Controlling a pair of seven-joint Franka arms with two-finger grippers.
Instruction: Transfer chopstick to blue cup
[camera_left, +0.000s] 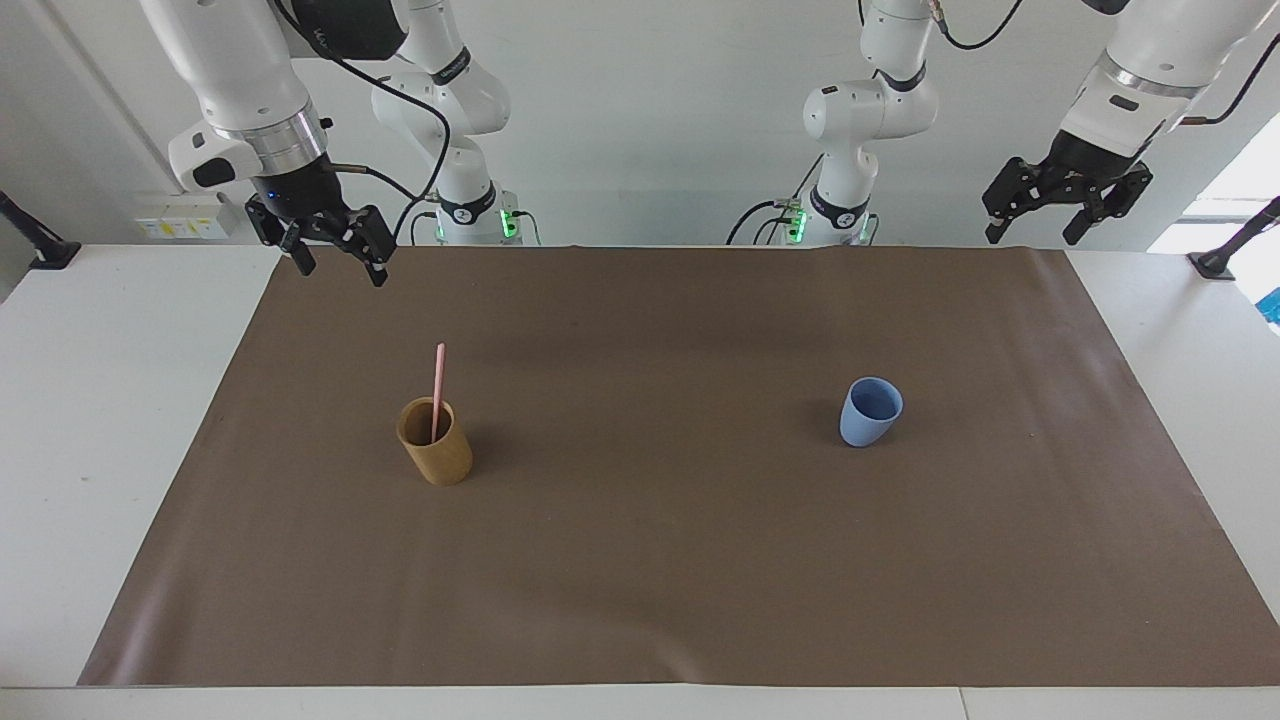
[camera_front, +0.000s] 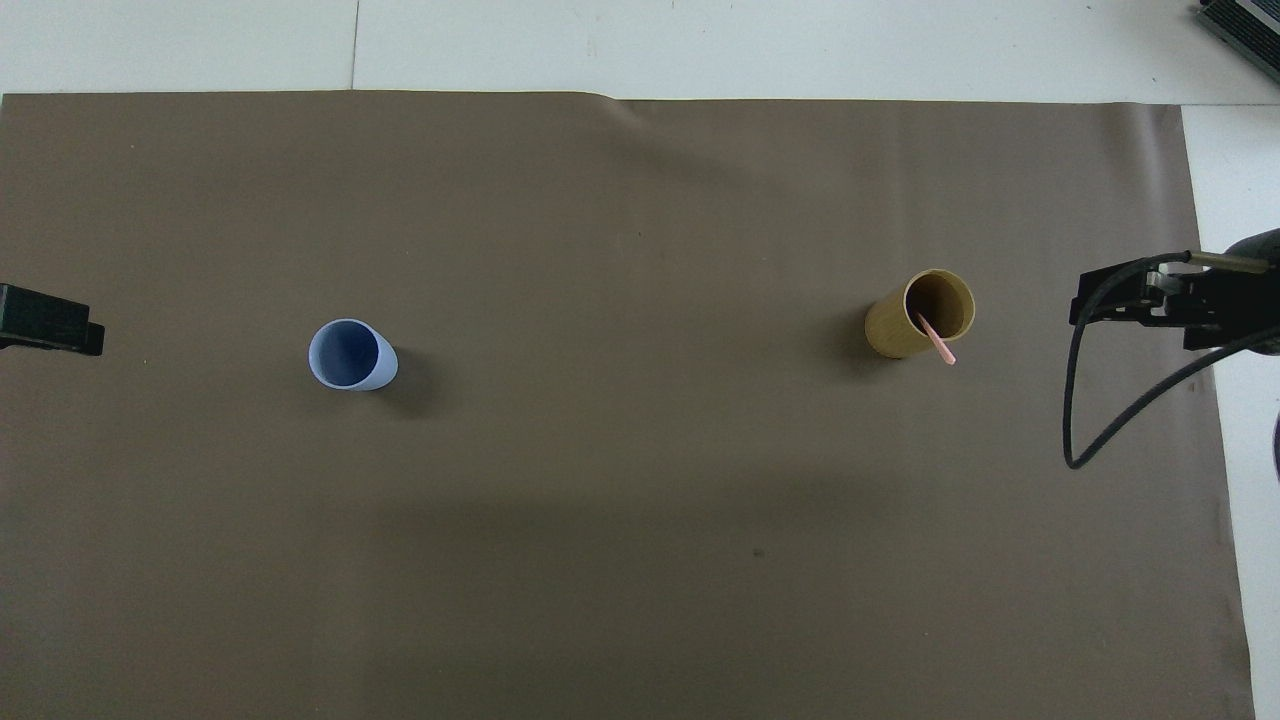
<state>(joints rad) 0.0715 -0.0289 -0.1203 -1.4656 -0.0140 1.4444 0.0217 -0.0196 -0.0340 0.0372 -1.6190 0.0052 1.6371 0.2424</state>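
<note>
Pink chopstick (camera_left: 437, 390) stands in the tan cup (camera_left: 436, 442), well apart from the empty blue cup (camera_left: 869, 411) (apparently upright), while the left end effector (camera_left: 1032, 234) and right end effector (camera_left: 340, 271) hang spread apart above the bench's corners.

Facing camera: mounted high across the worktop (camera_left: 100, 420), looking back at both arm bases and the wall; takes in the whole brown mat (camera_left: 660, 560).
Overhead camera: high above the robots' end, looking steeply down and forward; sits closer, cropping the mat's edges.
Shared ground: the mat, with the blue cup (camera_left: 870, 411) and tan cup (camera_left: 436, 455) appearing in both, turned half around.
</note>
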